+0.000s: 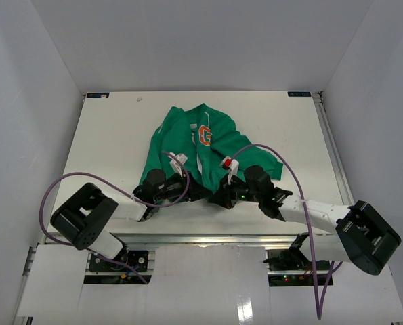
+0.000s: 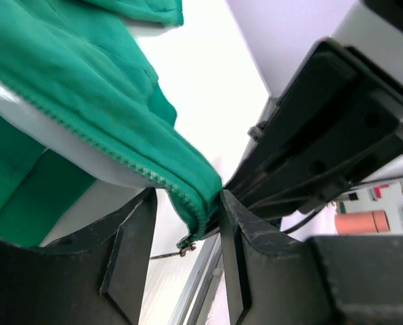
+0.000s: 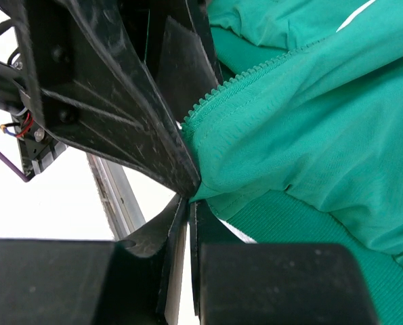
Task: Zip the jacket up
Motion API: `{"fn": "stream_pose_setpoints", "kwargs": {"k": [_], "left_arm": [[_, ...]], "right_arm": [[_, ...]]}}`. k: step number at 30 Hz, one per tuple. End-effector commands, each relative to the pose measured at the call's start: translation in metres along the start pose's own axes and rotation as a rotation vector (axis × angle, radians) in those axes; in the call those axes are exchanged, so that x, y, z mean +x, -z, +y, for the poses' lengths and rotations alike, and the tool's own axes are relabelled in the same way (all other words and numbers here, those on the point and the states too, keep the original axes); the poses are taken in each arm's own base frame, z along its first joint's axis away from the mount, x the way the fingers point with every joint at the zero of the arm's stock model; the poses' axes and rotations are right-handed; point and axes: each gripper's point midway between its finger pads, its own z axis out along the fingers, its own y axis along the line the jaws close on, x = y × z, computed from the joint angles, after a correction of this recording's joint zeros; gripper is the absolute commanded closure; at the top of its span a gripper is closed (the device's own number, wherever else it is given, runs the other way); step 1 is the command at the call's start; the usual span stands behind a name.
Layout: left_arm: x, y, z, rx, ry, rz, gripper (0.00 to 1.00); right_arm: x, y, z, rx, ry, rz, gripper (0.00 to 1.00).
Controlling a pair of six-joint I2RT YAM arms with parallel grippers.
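Note:
The green jacket point(image 1: 208, 139) lies crumpled in the middle of the table, its orange emblem point(image 1: 204, 135) facing up. Both grippers meet at its near hem. My left gripper point(image 1: 191, 191) is open; in the left wrist view point(image 2: 187, 198) the lower end of one zipper edge point(image 2: 120, 152) hangs between the fingers and rests against the right finger point(image 2: 236, 230). A small metal end piece point(image 2: 183, 249) dangles below. My right gripper point(image 1: 218, 196) is shut on a corner of the jacket's hem point(image 3: 208, 186), just under the zipper teeth point(image 3: 255, 71). The left gripper's black finger point(image 3: 140, 115) lies right beside it.
The white table point(image 1: 120, 135) has a metal rail along its near edge point(image 2: 194, 284). White walls close in the left, back and right sides. Purple cables point(image 1: 59, 186) loop over both arms. An orange cylinder point(image 2: 360, 222) shows outside the cell.

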Motion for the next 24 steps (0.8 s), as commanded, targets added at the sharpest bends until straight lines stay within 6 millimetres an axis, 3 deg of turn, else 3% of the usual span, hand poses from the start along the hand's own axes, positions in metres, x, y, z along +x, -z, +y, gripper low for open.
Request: {"fn": "stream_pose_setpoints", "kwargs": {"k": [1, 7, 13, 17, 24], "left_arm": [[-0.031, 0.009, 0.025, -0.256, -0.010, -0.069, 0.47], [-0.042, 0.038, 0.058, -0.526, -0.049, -0.112, 0.44], [-0.048, 0.045, 0.082, -0.710, -0.091, -0.031, 0.41], [-0.052, 0.038, 0.089, -0.733, -0.099, -0.016, 0.41], [-0.051, 0.006, 0.101, -0.726, -0.069, 0.053, 0.41]], "right_arm": [[-0.017, 0.003, 0.001, 0.018, 0.013, -0.077, 0.92], [-0.018, 0.008, -0.023, 0.154, -0.065, -0.115, 0.92], [-0.020, 0.019, -0.043, 0.272, -0.114, -0.159, 0.92], [-0.028, 0.036, -0.054, 0.363, -0.129, -0.223, 0.92], [-0.038, 0.061, -0.065, 0.465, -0.132, -0.314, 0.92]]}}
